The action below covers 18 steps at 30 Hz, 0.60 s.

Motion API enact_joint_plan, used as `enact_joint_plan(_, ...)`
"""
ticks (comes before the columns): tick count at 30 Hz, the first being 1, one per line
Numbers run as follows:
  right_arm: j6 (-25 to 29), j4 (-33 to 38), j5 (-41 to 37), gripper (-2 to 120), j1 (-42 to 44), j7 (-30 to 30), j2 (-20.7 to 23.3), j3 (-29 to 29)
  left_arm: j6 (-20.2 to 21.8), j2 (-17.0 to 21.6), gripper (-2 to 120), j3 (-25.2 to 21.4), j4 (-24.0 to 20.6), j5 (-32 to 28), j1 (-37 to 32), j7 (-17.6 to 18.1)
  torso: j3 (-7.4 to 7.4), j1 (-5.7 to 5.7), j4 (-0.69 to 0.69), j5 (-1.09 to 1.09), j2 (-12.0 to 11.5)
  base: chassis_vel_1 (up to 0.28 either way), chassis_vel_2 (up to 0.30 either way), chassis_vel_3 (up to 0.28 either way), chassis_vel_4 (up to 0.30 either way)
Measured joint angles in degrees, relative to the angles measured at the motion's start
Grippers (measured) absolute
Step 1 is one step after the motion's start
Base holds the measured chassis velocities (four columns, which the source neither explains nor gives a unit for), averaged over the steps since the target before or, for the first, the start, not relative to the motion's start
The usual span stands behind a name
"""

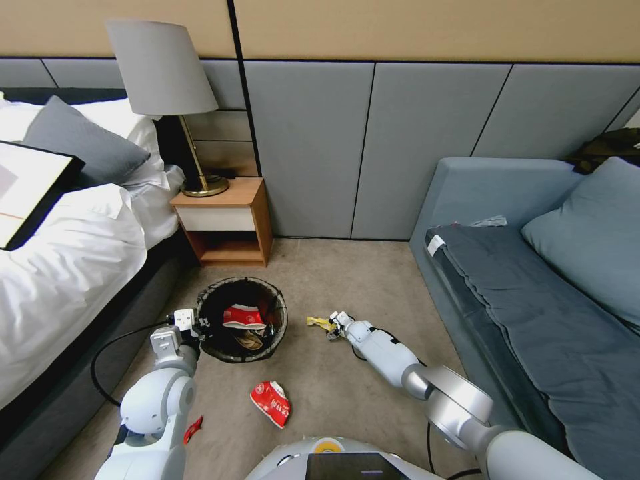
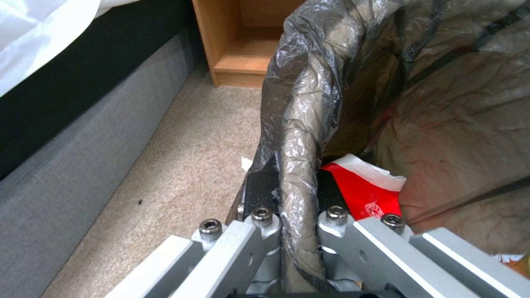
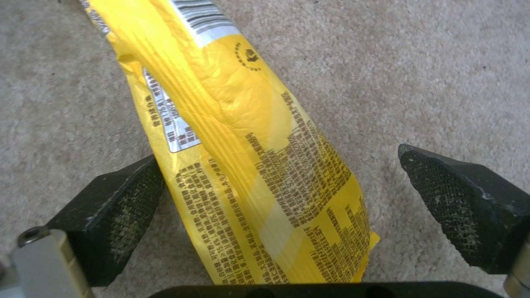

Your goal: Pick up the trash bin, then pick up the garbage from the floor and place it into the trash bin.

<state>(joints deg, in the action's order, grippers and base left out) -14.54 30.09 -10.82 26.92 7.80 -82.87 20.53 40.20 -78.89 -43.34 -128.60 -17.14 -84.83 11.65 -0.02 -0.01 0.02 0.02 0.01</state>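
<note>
Right gripper (image 3: pixel 287 207) low over the carpet (image 1: pixel 347 393), black pads (image 3: pixel 463 203) spread wide on either side of a yellow wrapper (image 3: pixel 243 136), one pad touching its edge, the other well apart from it; nothing clamped. Same yellow wrapper (image 1: pixel 319 323) on the floor just right of the trash bin (image 1: pixel 241 319), near the blue sofa (image 1: pixel 533 293). Left gripper (image 2: pixel 292 203) pinched tight on the bin's rim, dark bag (image 2: pixel 301 124) folded between the fingers. Inside the bin, a red-and-white wrapper (image 1: pixel 243 316) on top of other scraps. Another red-and-white wrapper (image 1: pixel 271 402) loose on the carpet nearer the robot, and a small red scrap (image 1: pixel 193 429) beside the left arm. Beyond the bin, a wooden nightstand (image 1: pixel 227 223) against the bed (image 1: pixel 73 267).
</note>
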Motion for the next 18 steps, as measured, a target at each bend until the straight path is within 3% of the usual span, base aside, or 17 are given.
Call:
enact_joint_plan(8, 0.02, 0.91, 1.06, 98, 0.57, 0.33, 0.39, -0.21, -0.01, 0.22, 0, 0.04, -0.02, 0.11, 0.03, -0.25, 0.01, 0.01, -0.01, -0.01, 0.0, 0.0, 0.0, 0.0, 0.0)
enact_joint_plan(18, -0.08, 2.95, 1.23, 79, 1.4, 0.82, 1.06, -0.05, 0.02, 0.3, 0, 0.09, -0.02, 0.38, 0.13, -0.5, 0.01, 0.0, -0.03, -0.04, 0.0, 0.0, 0.0, 0.0, 0.0)
